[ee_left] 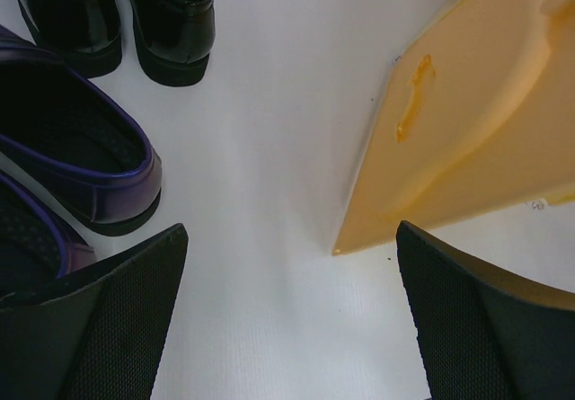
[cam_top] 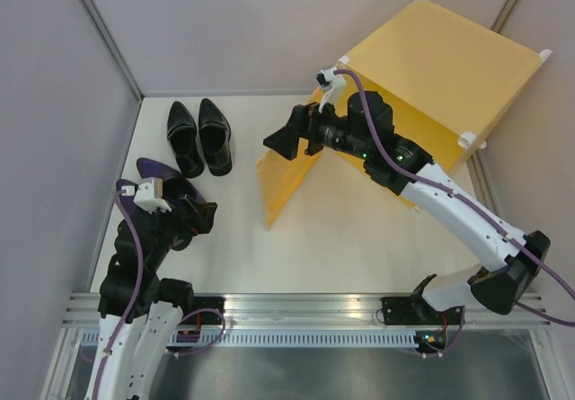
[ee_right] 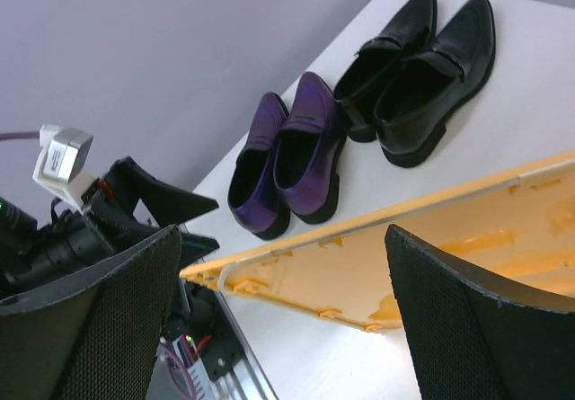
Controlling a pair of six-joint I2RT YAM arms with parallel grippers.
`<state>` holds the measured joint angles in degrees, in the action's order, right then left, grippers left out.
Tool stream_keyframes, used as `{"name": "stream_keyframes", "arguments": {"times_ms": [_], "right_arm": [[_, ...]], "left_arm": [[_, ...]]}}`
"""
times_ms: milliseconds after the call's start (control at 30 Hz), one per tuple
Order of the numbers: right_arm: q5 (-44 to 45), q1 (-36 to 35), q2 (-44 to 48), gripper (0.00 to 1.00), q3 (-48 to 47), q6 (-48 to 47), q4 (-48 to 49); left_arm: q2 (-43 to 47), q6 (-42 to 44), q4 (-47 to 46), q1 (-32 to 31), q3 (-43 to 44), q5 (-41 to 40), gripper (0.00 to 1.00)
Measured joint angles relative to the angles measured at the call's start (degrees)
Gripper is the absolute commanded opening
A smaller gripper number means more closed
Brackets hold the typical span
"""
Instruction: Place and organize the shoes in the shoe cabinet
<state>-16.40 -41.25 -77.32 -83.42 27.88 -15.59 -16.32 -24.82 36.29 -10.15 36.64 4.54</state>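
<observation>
Nearest the arm bases, the left tool (cam_top: 193, 213) is hanging low over the bench (cam_top: 350, 238) with its fingers spread wide and nothing between them. In the left wrist view only bare bench surface is showing in the gap. Just beside it the purple pair (cam_top: 151, 168) is sitting side by side on the bench, heels toward the arms and partly hidden by the left arm from above. A little farther back, the black pair (cam_top: 199, 137) is lying parallel and close together, also on the bench and apart from the purple pair.

To the right of the shoes, the door (cam_top: 286, 180) of the shoe cabinet (cam_top: 440, 67) is standing swung open. The right tool (cam_top: 283, 141) is hovering at the door's top edge, fingers spread and gripping nothing. Whether it is touching the door is hard to tell. The yellow cabinet is sitting at the far right corner, its inside partly showing in the top view.

Judging from this, the task is only beginning: the opening is looking ready, but all four shoes are waiting outside. Each one is needing to be picked up, carried across and lined up in pairs inside.
</observation>
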Motion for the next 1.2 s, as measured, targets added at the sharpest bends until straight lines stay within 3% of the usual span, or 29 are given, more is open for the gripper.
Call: {"name": "stream_keyframes", "arguments": {"times_ms": [567, 1200], "right_arm": [[9.0, -3.1, -20.2, 0.98, -11.2, -1.1, 13.9], [19.1, -3.1, -26.7, 0.98, -13.9, -6.7, 14.3]], "left_arm": [[3.1, -0.1, 0.4, 0.0, 0.0, -6.8, 1.0], [-3.5, -0.4, 1.0, 0.0, 0.0, -7.7, 1.0]]}}
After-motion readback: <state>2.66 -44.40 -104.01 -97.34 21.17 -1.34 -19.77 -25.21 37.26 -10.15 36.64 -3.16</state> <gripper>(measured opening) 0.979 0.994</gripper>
